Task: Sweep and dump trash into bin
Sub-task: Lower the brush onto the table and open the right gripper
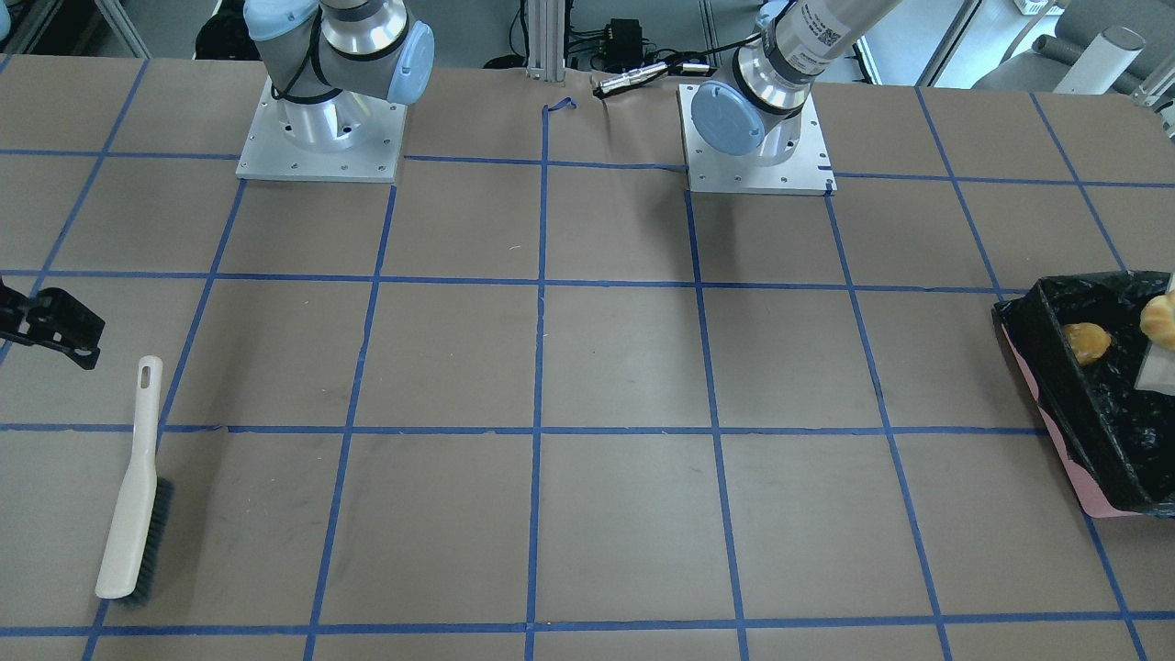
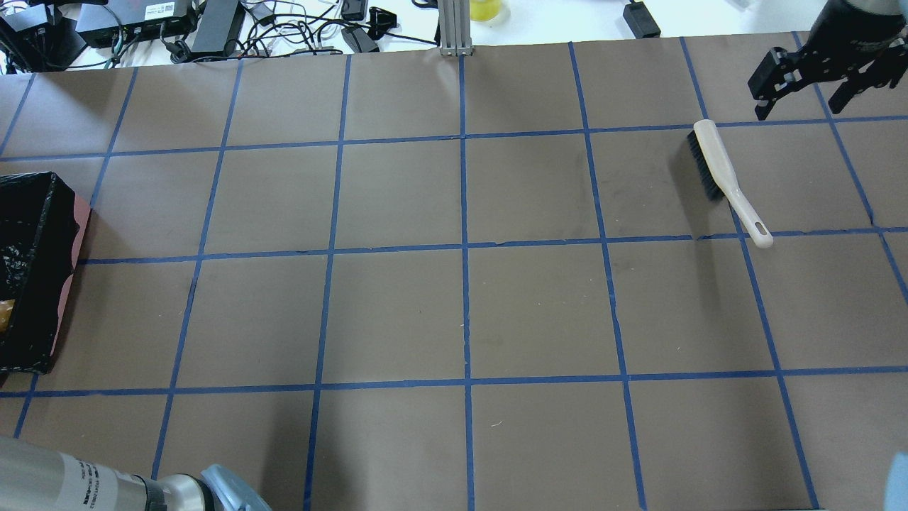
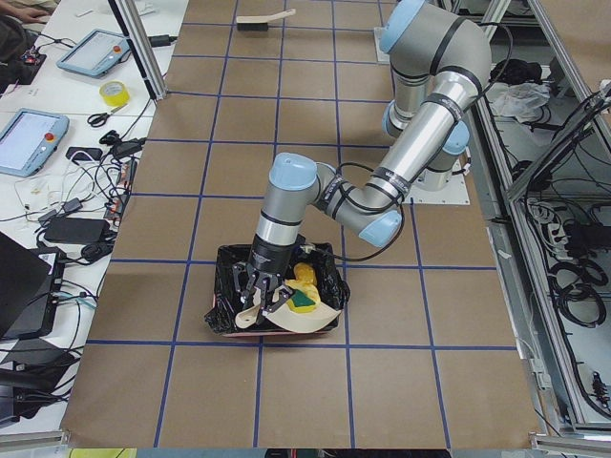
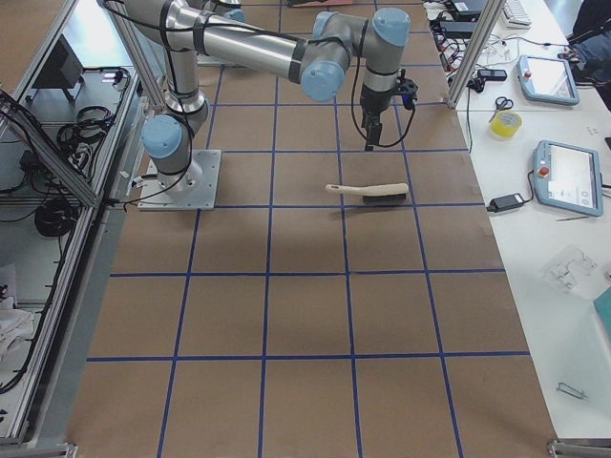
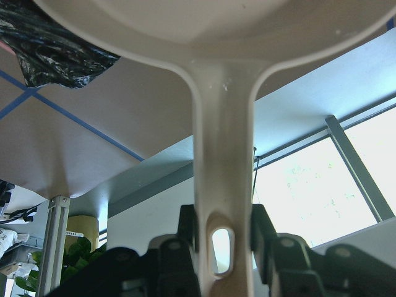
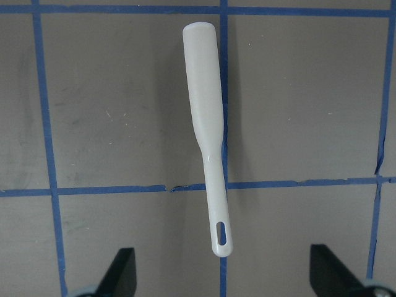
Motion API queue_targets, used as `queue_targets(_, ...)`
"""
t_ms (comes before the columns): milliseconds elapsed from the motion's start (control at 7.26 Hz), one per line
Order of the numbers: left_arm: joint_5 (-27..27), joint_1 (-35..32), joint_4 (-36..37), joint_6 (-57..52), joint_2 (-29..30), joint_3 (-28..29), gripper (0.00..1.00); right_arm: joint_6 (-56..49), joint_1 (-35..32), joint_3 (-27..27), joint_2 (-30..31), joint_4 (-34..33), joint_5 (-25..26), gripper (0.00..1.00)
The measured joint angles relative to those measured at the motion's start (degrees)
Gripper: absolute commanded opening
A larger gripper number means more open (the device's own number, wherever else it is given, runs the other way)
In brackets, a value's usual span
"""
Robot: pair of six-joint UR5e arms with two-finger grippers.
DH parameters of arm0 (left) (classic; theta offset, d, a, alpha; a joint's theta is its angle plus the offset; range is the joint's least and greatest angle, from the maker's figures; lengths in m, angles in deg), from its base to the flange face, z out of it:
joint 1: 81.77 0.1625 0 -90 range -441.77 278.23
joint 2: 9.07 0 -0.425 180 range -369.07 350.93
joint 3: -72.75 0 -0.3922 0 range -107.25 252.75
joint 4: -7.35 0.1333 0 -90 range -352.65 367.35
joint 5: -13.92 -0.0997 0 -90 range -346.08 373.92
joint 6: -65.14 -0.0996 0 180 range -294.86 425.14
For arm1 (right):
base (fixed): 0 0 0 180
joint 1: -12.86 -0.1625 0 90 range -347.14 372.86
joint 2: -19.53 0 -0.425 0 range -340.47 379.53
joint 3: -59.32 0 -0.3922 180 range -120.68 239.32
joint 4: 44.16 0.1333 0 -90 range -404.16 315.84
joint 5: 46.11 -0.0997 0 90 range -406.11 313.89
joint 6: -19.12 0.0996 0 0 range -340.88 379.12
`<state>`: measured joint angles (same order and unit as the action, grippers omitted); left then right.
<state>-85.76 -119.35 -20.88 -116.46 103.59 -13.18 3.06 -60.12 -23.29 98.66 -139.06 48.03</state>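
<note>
Left gripper (image 5: 219, 247) is clamped on the handle of the one beige dustpan (image 5: 223, 111), with fingers (image 5: 187, 230) pressed against either side of the hang hole. The pan is tilted over the one bin (image 1: 1074, 441), a pink box with a black liner at the left end of the worktop (image 2: 397, 312).

Trash count: three.
- Golden-brown lump (image 1: 1088, 341) lies on the liner inside the bin.
- Pale crescent piece (image 1: 1158, 317) is by the pan's edge over the bin; can't tell what it rests on.
- Yellow sponge with green backing (image 3: 304, 301) sits against the pan, within the bin's outline.

One brush (image 2: 716, 167) lies on the worktop at the right end, well apart from the bin and touching nothing else. Right gripper (image 6: 226, 275) hangs above the worktop near the brush, jaws spread wide, holding nothing.
</note>
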Motion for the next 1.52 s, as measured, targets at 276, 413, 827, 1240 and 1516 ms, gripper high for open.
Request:
queue_targets(276, -0.9, -0.9, 3.8, -0.4, -1.8, -3.0, 0.00, 7.2, -4.3, 0.4, 3.0, 3.3, -0.1, 1.00)
queue_targets(413, -1.1, -1.0, 6.1, -0.7, -2.9, -5.1, 0.00, 12.7, -8.8, 0.6, 3.3, 3.8, -0.3, 1.00)
queue_targets(827, -0.9, -1.1, 11.1, -2.2, -5.2, -8.9, 0.00, 18.5, -17.2, 0.6, 5.8, 3.8, -2.0, 1.00)
queue_targets(1240, -1.1, -3.2, 18.6, -4.7, -5.7, -9.9, 0.00, 18.8, -17.2, 0.6, 7.3, 6.6, -6.7, 1.00)
queue_targets(1516, -1.5, -4.1, 20.3, -5.4, -6.8, -11.6, 0.00, 18.3, -17.3, 0.7, 8.4, 11.6, -4.3, 1.00)
